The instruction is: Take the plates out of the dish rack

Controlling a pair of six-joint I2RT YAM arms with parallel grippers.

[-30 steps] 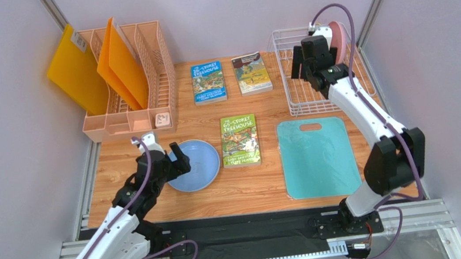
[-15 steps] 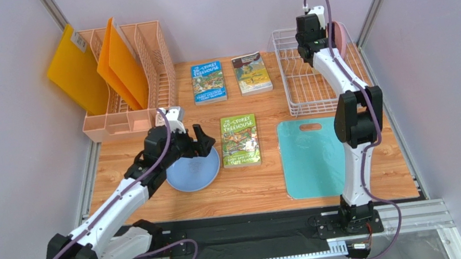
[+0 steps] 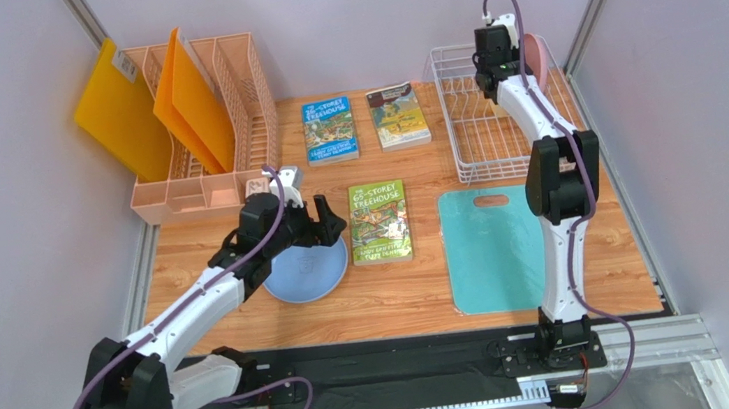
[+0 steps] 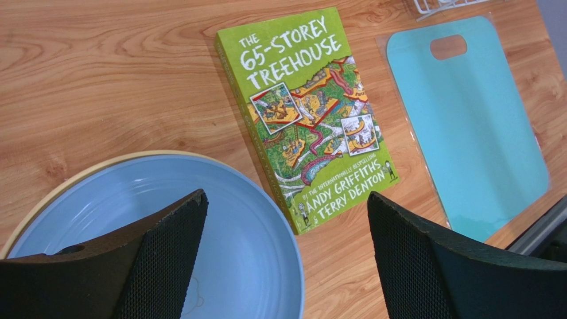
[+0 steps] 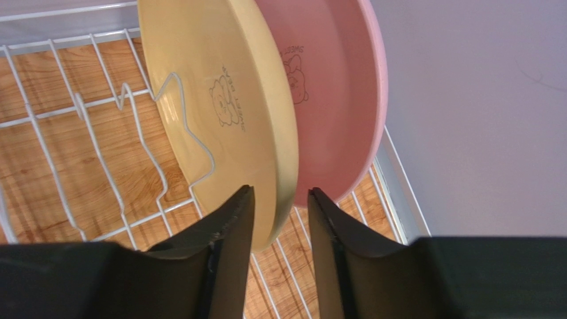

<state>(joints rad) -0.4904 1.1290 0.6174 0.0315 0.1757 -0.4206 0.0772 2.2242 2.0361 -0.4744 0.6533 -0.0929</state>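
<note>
In the right wrist view a pale yellow plate (image 5: 213,86) and a pink plate (image 5: 333,86) stand upright in the white wire dish rack (image 5: 100,153). My right gripper (image 5: 279,199) straddles the yellow plate's lower rim, one finger on its face and the other between the two plates. The jaws are narrow, with a small gap still showing. From the top, the rack (image 3: 483,147) sits back right and the pink plate (image 3: 533,53) peeks past the right gripper (image 3: 497,50). The blue plate (image 4: 166,232) lies on a tan plate (image 4: 100,169). My left gripper (image 4: 286,259) hovers open above its right edge.
A green book (image 3: 378,222) lies just right of the blue plate (image 3: 305,267). A teal cutting mat (image 3: 501,247) lies in front of the rack. Two more books (image 3: 329,129) lie at the back. A peach organiser (image 3: 232,127) with orange folders stands back left.
My left gripper has swung from the blue plate's left side to above its right edge. My right gripper has moved to the rack's back and narrowed its jaws round the yellow plate's rim.
</note>
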